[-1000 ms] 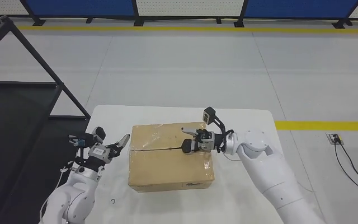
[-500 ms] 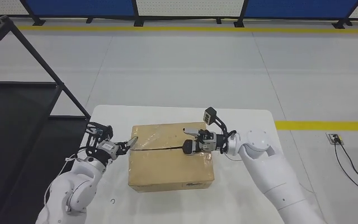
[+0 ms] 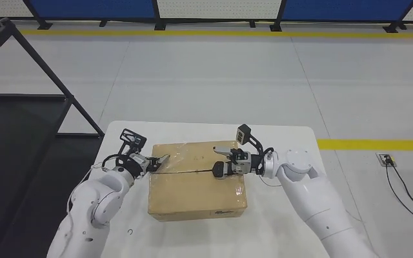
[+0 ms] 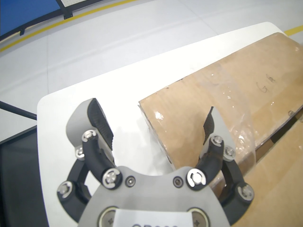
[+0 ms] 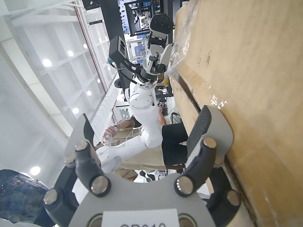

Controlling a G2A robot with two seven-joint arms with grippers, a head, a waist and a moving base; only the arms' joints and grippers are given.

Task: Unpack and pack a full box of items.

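Note:
A closed brown cardboard box [image 3: 193,187] with clear tape over its top seam sits in the middle of the white table [image 3: 284,138]. My left gripper [image 3: 158,160] is open at the box's left end. In the left wrist view, this gripper [image 4: 153,106] has one finger over the taped flap of the box [image 4: 236,90] and the other over the table. My right gripper [image 3: 219,162] is open on the box top by the seam. In the right wrist view, this gripper [image 5: 144,113] has one finger against the box [image 5: 248,72] and the other in the air.
A black metal frame [image 3: 39,122] stands left of the table. A small ring-shaped object [image 3: 130,232] lies near the table's front left. Bare tabletop shows to the right of and behind the box.
My left arm has swung right and turned, bringing its open gripper from beside the box onto the box's left end. The right gripper has barely shifted.

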